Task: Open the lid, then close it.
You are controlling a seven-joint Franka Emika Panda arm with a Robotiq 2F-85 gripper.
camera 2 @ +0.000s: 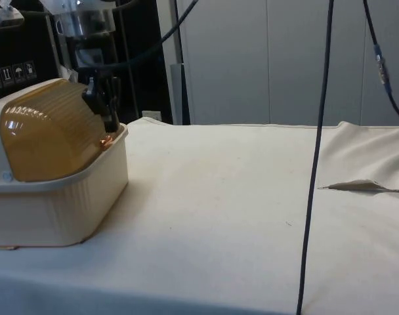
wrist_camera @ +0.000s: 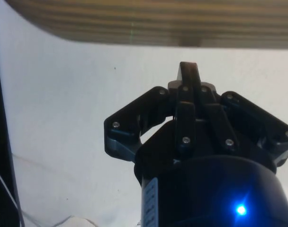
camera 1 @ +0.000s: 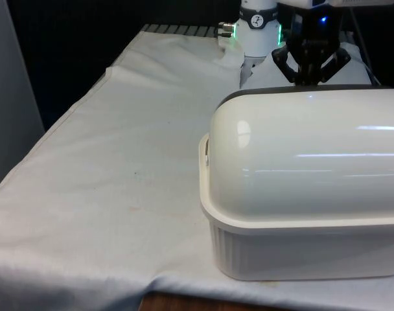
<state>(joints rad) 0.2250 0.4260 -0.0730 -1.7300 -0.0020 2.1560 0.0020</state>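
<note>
- Side view: the bread box (camera 2: 52, 203) is placed at the worktop (camera 2: 252, 197) edge farthest from the robot's base, its amber roll lid (camera 2: 48, 128) drawn fully down.
- The gripper (camera 2: 107, 111) is held near the lid's lower front edge, seemingly where a handle would be caught.
- In the wrist view, its fingers (wrist_camera: 187, 78) are seen pressed together, nothing pinched.
- Opening is judged not yet begun.
</note>
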